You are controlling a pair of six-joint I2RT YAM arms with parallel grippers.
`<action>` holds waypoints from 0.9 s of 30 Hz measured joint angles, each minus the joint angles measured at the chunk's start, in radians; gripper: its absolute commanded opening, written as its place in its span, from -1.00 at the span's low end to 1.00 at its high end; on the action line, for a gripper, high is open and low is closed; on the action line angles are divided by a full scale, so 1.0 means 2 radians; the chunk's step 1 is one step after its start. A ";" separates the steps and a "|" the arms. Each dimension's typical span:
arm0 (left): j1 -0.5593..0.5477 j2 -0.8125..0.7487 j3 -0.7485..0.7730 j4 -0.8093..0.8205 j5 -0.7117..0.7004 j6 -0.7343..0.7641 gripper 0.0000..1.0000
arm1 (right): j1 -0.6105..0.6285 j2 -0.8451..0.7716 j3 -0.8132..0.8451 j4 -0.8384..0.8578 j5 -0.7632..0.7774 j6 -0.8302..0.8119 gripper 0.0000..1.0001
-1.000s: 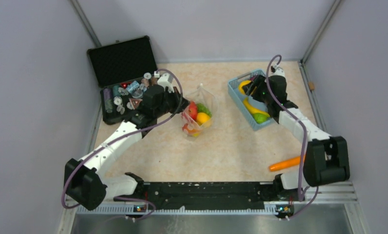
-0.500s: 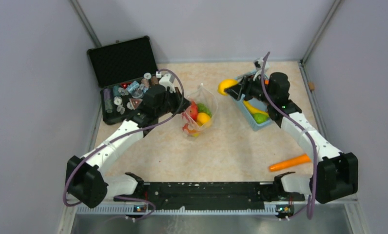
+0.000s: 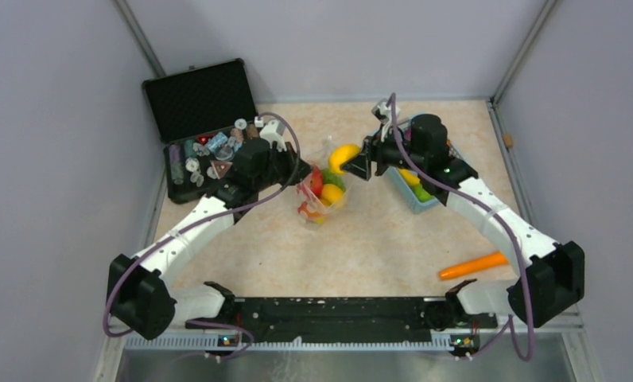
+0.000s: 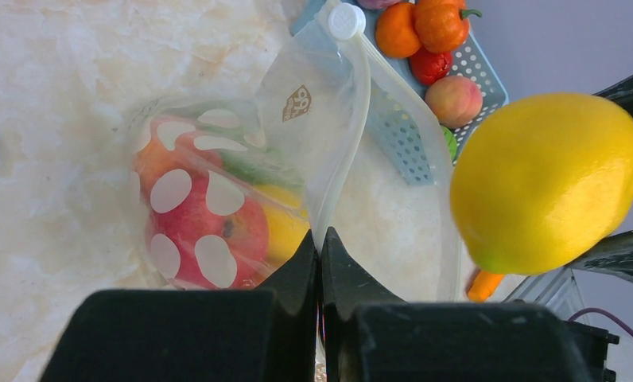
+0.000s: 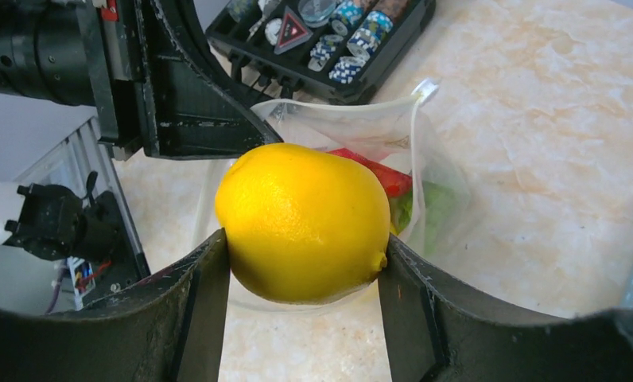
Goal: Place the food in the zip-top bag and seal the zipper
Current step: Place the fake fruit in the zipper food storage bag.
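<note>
The zip-top bag (image 3: 323, 189), clear with white dots, lies mid-table with a red apple (image 4: 210, 231) and orange and green food inside. My left gripper (image 4: 320, 243) is shut on the bag's open edge by the white zipper (image 4: 353, 103), holding the mouth open. My right gripper (image 5: 304, 243) is shut on a yellow lemon (image 5: 304, 223). It hangs just above and to the right of the bag mouth (image 3: 343, 157). In the right wrist view the bag (image 5: 425, 167) opens behind the lemon.
A light-blue basket (image 3: 399, 185) to the right of the bag holds more toy fruit. An orange carrot (image 3: 472, 265) lies near the right arm's base. An open black case (image 3: 202, 135) of small trinkets stands at the back left, beside the left arm.
My right gripper has lifted the lemon from the basket and carried it left to the bag mouth. The left gripper and the bag have stayed in place.
</note>
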 measured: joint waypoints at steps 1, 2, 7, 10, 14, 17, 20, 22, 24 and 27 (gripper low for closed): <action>0.000 0.000 0.000 0.000 0.001 0.000 -1.00 | 0.006 0.004 0.005 -0.005 0.003 -0.005 -0.16; 0.000 0.000 0.000 0.000 0.001 -0.001 -1.00 | 0.012 0.010 0.010 -0.012 0.008 -0.010 -0.15; 0.000 0.000 0.000 0.000 0.003 -0.002 -1.00 | 0.039 0.035 0.036 -0.046 0.060 -0.033 -0.08; 0.000 0.000 0.000 0.000 0.003 -0.002 -1.00 | 0.055 0.054 0.056 -0.060 0.083 -0.042 0.02; 0.000 0.000 0.000 0.000 0.003 -0.002 -1.00 | 0.071 0.067 0.066 -0.068 0.115 -0.049 0.35; 0.000 0.000 0.000 0.000 0.004 -0.002 -1.00 | 0.079 0.070 0.068 -0.076 0.137 -0.055 0.52; 0.000 0.000 0.000 0.000 0.004 -0.002 -1.00 | 0.082 0.070 0.068 -0.077 0.151 -0.059 0.65; 0.000 0.000 0.000 0.000 0.004 -0.002 -1.00 | 0.082 0.070 0.068 -0.077 0.159 -0.060 0.66; 0.000 0.000 0.000 0.000 0.004 -0.002 -1.00 | 0.082 0.070 0.068 -0.077 0.165 -0.060 0.66; 0.000 0.000 0.000 0.000 0.004 -0.002 -1.00 | 0.082 0.069 0.068 -0.075 0.174 -0.059 0.66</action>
